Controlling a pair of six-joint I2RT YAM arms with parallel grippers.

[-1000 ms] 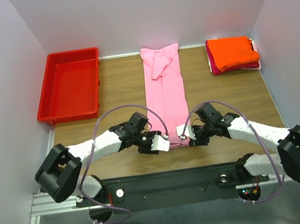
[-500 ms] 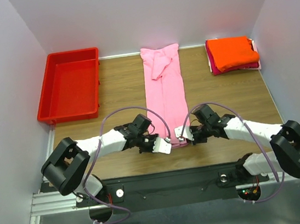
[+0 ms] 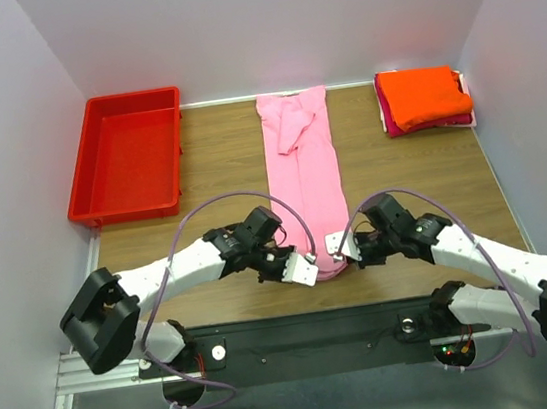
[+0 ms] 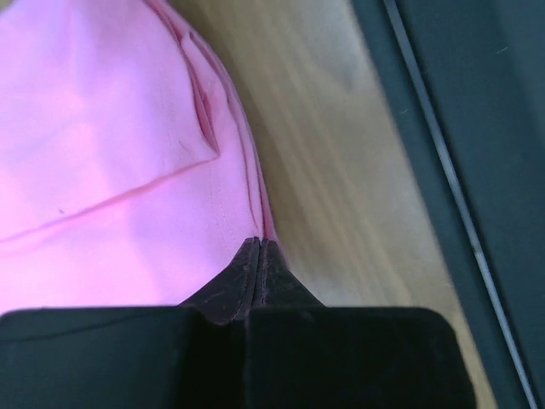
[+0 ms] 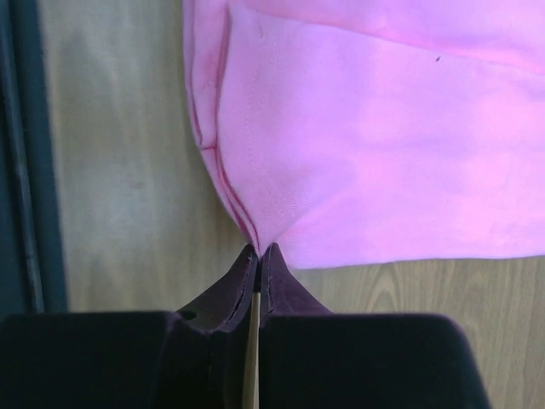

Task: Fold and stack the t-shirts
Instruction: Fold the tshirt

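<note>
Underneath, darker pink-red shirt point(image 3: 397, 129) mostly hidden by orange shirt point(image 3: 422, 94).

Both arms reach inward from their bases at the near edge, elbows flung out to the sides and forearms angling toward each other so the two wrists sit close together near the middle. The left gripper point(image 3: 309, 267) has its fingers point(image 4: 247, 273) pressed together on the near left corner of the light pink t-shirt point(image 3: 303, 175), cloth caught right at their tips. The right gripper point(image 3: 340, 247) mirrors it, its fingertips point(image 5: 268, 273) closed with only a thin slit between them and the near right corner pinched there.
</note>
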